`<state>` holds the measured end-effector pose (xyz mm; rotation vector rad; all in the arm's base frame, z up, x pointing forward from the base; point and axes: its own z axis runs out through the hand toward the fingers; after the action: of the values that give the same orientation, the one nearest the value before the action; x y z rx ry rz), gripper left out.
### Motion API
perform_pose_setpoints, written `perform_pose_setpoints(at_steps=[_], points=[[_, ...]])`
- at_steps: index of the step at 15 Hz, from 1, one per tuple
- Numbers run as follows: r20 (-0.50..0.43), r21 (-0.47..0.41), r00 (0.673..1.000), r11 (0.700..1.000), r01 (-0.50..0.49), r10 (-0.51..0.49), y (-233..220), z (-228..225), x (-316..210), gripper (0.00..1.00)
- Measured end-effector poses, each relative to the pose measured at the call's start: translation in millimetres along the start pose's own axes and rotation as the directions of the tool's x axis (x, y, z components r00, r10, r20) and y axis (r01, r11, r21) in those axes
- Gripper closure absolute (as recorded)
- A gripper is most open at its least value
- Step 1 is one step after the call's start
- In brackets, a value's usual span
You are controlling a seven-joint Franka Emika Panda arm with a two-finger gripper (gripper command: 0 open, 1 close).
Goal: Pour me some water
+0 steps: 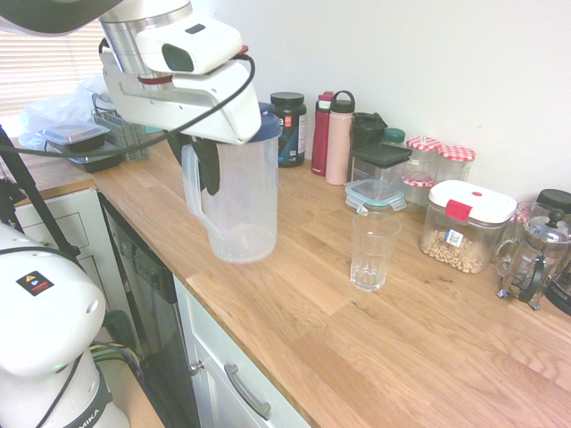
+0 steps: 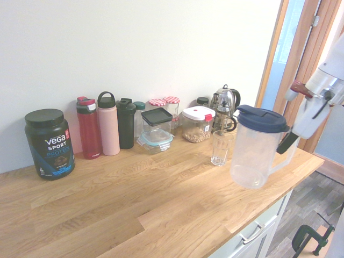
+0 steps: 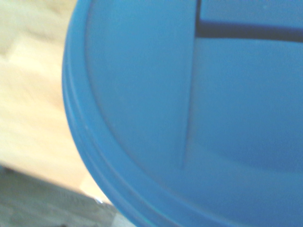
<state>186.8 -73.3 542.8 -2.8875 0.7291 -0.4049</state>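
A clear plastic pitcher (image 1: 239, 205) with a dark blue lid hangs upright just above the wooden counter (image 1: 294, 303), to the left of an empty drinking glass (image 1: 373, 250). My gripper (image 1: 207, 168) is shut on the pitcher's handle, on the side away from the glass. From the opposite side the pitcher (image 2: 255, 153) stands right of the glass (image 2: 220, 148), near the counter's front edge, with the gripper (image 2: 287, 142) on its handle. The blue lid (image 3: 189, 118) fills the wrist view. No water shows through the pitcher's wall.
Along the back wall stand a black protein tub (image 1: 287, 127), red and pink bottles (image 1: 330, 134), lidded containers (image 1: 379, 178), a nut box (image 1: 464, 225) and a French press (image 1: 533, 259). A dish rack (image 1: 85, 134) sits at the far left.
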Motion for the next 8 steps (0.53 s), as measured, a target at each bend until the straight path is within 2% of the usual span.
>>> perform_pose_setpoints(at_steps=[2,5,8], points=[[0.019,0.039,0.999,0.998,0.040,-0.041,30.2,5.0,9.0,1.00],[0.016,0.010,0.998,0.998,0.055,-0.055,57.2,5.9,21.9,1.00],[0.055,-0.022,0.987,0.989,0.149,-0.148,72.5,6.5,37.7,1.00]])
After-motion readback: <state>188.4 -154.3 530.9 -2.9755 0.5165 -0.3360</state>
